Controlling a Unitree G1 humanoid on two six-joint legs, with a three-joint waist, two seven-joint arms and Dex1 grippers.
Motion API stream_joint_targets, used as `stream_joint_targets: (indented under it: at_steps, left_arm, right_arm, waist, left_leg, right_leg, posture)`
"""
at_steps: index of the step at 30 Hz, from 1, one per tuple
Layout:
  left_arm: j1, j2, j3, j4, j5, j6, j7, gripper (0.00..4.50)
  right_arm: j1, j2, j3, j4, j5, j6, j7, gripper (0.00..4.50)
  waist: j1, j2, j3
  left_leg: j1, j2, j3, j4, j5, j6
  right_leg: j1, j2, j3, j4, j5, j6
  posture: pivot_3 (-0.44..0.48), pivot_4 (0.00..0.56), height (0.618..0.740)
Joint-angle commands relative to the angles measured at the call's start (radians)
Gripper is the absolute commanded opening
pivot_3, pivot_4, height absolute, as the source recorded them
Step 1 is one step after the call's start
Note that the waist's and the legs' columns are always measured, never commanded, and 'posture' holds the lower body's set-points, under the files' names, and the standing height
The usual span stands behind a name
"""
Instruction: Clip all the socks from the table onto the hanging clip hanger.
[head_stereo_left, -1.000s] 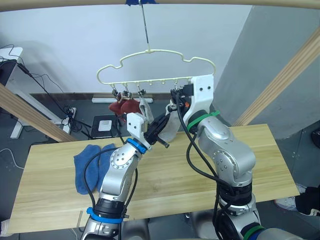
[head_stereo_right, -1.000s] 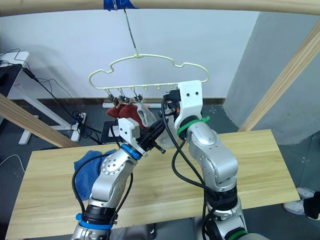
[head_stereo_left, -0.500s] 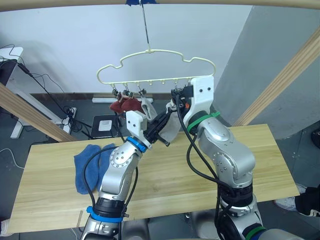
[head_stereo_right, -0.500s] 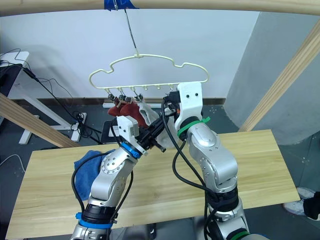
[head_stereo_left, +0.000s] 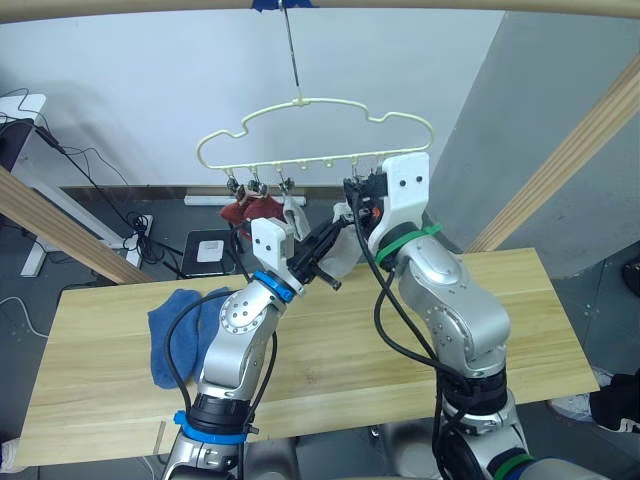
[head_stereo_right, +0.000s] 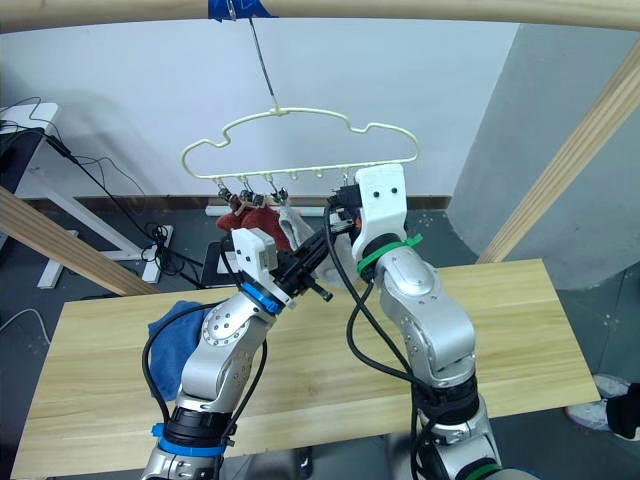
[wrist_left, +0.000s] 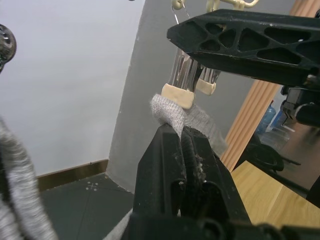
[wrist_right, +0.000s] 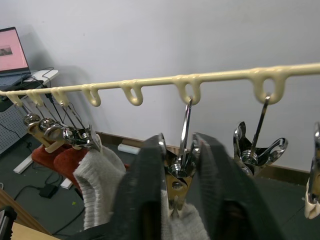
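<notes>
Claws meet at one clip: right gripper (wrist_right: 176, 187) squeezes a metal clip (wrist_right: 177, 185) between its fingers, left gripper (wrist_left: 182, 142) is clamped on a grey sock (wrist_left: 172, 110) with its cuff now raised to the clip's mouth, closer than a second ago. Clip hanger (head_stereo_left: 315, 125) already carries two red socks (head_stereo_left: 250, 208) and one grey. Blue socks (head_stereo_left: 180, 330) lie on the table (head_stereo_left: 90, 390). Likely next: release the clip.
</notes>
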Motion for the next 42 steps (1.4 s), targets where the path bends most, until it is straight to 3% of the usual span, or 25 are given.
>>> stream_joint_targets:
  at_steps: [1,3,11,21,27,32,38,42]
  left_arm:
    - [-0.01,-0.006,-0.003,-0.04,-0.003,-0.017,0.0,0.0]
    - [-0.01,-0.006,-0.003,-0.04,-0.002,-0.017,0.002,0.0]
    - [-0.013,-0.002,0.003,-0.027,-0.002,-0.005,0.004,0.0]
    - [0.022,0.067,0.018,-0.056,-0.016,0.028,-0.04,2.74]
    - [0.058,0.191,0.051,-0.158,-0.086,0.096,-0.145,2.74]
    - [0.062,0.404,0.1,-0.264,-0.224,0.231,-0.335,2.74]
    - [0.037,0.563,0.203,-0.335,-0.384,0.364,-0.425,2.74]
    - [0.015,0.607,0.237,-0.385,-0.464,0.433,-0.423,2.74]
  right_arm:
    - [0.003,0.016,-0.006,-0.031,0.013,-0.002,0.001,2.18]
    - [0.005,0.021,-0.011,-0.037,0.019,0.008,0.003,2.76]
    - [0.048,-0.04,-0.02,-0.144,0.106,0.081,0.102,2.76]
    - [0.141,-0.272,-0.043,-0.3,0.188,0.096,0.245,2.85]
    - [0.191,-0.338,-0.055,-0.312,0.129,0.019,0.218,2.85]
    - [0.232,-0.342,-0.05,-0.286,0.081,-0.075,0.194,2.85]
    - [0.242,-0.322,-0.069,-0.268,0.089,-0.074,0.189,2.85]
    - [0.223,-0.303,-0.061,-0.25,0.09,-0.084,0.19,2.85]
  waist:
    - [0.0,0.0,0.0]
    - [0.0,0.0,0.0]
    - [0.001,0.0,0.0]
    - [0.002,0.0,0.0]
    - [0.001,0.0,0.0]
    - [0.001,0.0,0.0]
    - [0.003,0.0,0.0]
    - [0.006,0.0,0.0]
  left_leg:
    - [0.0,0.0,0.0,0.0,0.0,0.0]
    - [0.0,0.0,0.0,0.0,0.0,0.0]
    - [0.0,0.0,0.0,0.0,0.0,0.0]
    - [0.001,0.0,-0.001,0.0,0.0,0.0]
    - [0.001,0.0,0.0,0.0,0.0,0.0]
    - [0.001,0.0,0.0,0.0,0.0,0.0]
    - [0.001,0.001,0.0,0.0,0.0,0.0]
    - [0.001,0.001,0.0,0.0,0.0,0.0]
  right_leg:
    - [0.0,0.0,0.0,0.0,0.0,0.0]
    - [0.0,0.0,0.0,0.0,0.0,0.0]
    - [0.0,0.0,0.0,0.0,0.0,0.0]
    - [0.001,0.0,0.0,0.0,0.0,0.0]
    - [0.001,0.001,0.0,0.0,0.0,0.0]
    - [0.0,0.001,0.001,0.0,0.0,0.0]
    - [0.0,0.001,0.001,-0.001,0.0,0.001]
    - [0.0,0.001,0.001,-0.001,0.0,0.001]
  posture:
    - [-0.215,0.265,0.74]
    - [-0.215,0.265,0.74]
    - [-0.213,0.266,0.74]
    - [-0.215,0.267,0.74]
    - [-0.21,0.268,0.74]
    - [-0.199,0.266,0.74]
    - [-0.177,0.263,0.74]
    - [-0.166,0.262,0.74]
